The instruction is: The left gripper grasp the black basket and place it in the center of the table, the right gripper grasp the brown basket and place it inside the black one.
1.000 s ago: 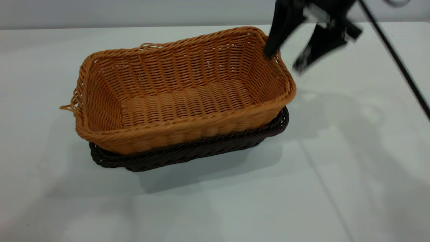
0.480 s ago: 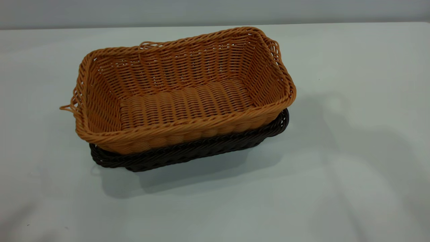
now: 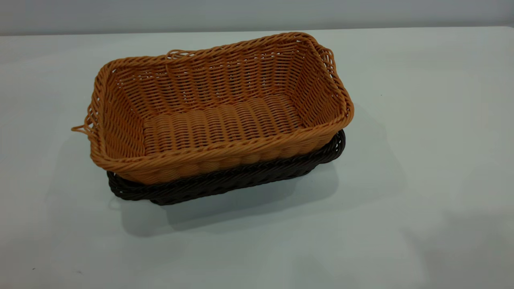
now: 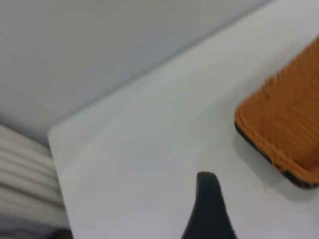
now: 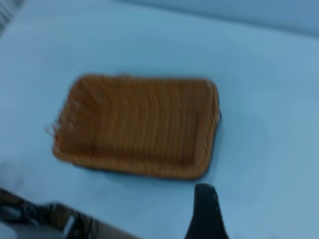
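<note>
Brown basket (image 3: 219, 108) sits nested inside black basket (image 3: 225, 180), near middle of table (image 3: 421, 160) — only dark rim shows under it along near side. My left gripper (image 4: 208, 209) hangs above table, well apart from baskets. My right gripper (image 5: 205, 211) hangs high above them. One finger of each visible — spread or pressed together, I cannot tell.

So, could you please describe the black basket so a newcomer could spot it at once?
On the white table sit two stacked wicker baskets. The black basket is the lower one, only its dark braided rim showing beneath the brown basket nested inside it. Its near-black colour sets it apart.
</note>
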Motion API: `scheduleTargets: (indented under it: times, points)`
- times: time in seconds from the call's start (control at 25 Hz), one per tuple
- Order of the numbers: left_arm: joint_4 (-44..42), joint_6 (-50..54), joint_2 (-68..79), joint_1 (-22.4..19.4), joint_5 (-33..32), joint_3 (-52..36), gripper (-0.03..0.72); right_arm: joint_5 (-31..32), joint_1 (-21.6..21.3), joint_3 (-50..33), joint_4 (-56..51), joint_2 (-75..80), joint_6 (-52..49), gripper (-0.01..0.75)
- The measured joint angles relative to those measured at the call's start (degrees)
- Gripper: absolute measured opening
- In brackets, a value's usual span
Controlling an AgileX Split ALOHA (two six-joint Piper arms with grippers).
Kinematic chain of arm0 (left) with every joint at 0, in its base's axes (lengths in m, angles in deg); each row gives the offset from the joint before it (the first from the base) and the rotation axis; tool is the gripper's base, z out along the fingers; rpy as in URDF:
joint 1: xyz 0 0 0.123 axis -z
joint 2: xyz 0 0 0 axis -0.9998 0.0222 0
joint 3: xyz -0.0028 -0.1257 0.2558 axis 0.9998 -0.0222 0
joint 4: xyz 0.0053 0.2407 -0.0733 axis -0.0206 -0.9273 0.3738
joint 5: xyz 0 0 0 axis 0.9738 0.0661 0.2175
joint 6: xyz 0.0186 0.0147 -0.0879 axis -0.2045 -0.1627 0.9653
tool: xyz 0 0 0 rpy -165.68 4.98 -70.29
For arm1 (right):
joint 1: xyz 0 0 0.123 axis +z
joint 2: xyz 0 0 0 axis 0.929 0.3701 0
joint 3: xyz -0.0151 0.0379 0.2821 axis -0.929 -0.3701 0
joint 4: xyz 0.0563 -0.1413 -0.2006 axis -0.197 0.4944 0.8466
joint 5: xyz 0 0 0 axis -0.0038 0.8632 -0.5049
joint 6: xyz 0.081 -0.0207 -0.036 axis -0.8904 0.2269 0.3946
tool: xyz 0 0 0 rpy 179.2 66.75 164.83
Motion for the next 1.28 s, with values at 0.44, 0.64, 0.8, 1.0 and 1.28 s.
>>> scheduleTargets:
  times: [0.44,0.64,0.8,1.0,1.28]
  points:
    - [2.7,9.2,-2.7,0.0,0.0,-27.0,0.491,-0.2,0.0,-36.4,11.7,-15.1,-2.8,0.468]
    - [8.1,9.7,-2.7,0.0,0.0,-38.0,0.491,-1.7,0.0,-48.2,15.3,-21.2,-4.5,0.468]
    - [11.4,9.9,-2.7,0.0,0.8,-42.6,0.491,-6.9,0.0,-49.9,15.9,-25.3,-5.2,0.468]
    - [14.5,11.6,-2.8,0.0,6.0,-43.3,0.491,-9.2,0.0,-50.7,16.0,-27.1,-5.5,0.468]
    - [17.8,12.5,-2.9,0.0,5.6,-44.7,0.491,-8.3,0.0,-51.8,16.2,-27.8,-5.5,0.468]
